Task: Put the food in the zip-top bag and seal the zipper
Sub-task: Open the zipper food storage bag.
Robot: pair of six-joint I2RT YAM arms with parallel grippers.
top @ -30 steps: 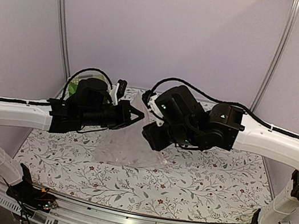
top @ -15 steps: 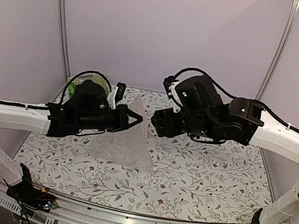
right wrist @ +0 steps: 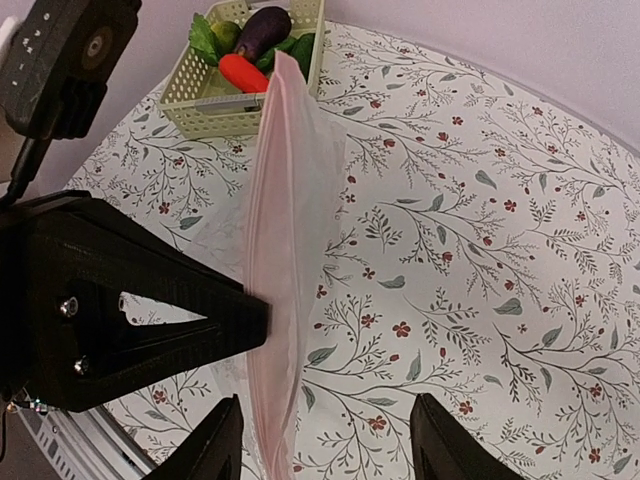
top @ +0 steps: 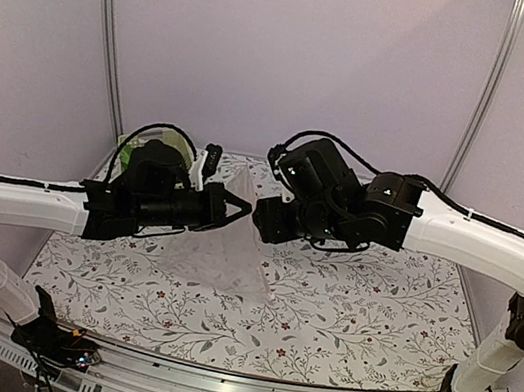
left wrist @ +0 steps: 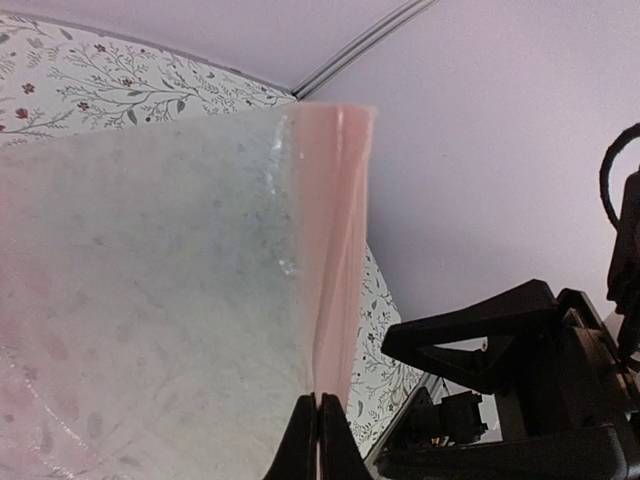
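Left gripper (left wrist: 318, 440): pressed together on the zipper (left wrist: 335, 250), pinching the pink strip at one spot and holding the zip-top bag (top: 221, 255) up by it.
Right gripper (right wrist: 335, 445): spread, gripping nothing; jaws either side of the hanging film, which sits nearer one jaw than the other.
Gap between the two: tips almost meeting in the top view (close enough to knock together).
Zip-top bag: raised at the pinched edge, draping down to the table (top: 374, 307), clear and empty; mouth parted or pressed flat, cannot tell.
Food (right wrist: 255, 45): all in the basket (right wrist: 200, 100) at the far left corner, well apart from the bag; eggplant and red-orange piece on top, greens beside them.
Step in hand, as judged: taking a second hold on the mouth edge so it can be pulled open for loading.
Doing it well: centre the strip between the spread jaws before closing; catch one lip only, not both layers; grip just beside the left pinch without touching that gripper; then draw apart gently, with the film taut rather than yanked.
Risk: thin film slipping out, or both lips clamped together.
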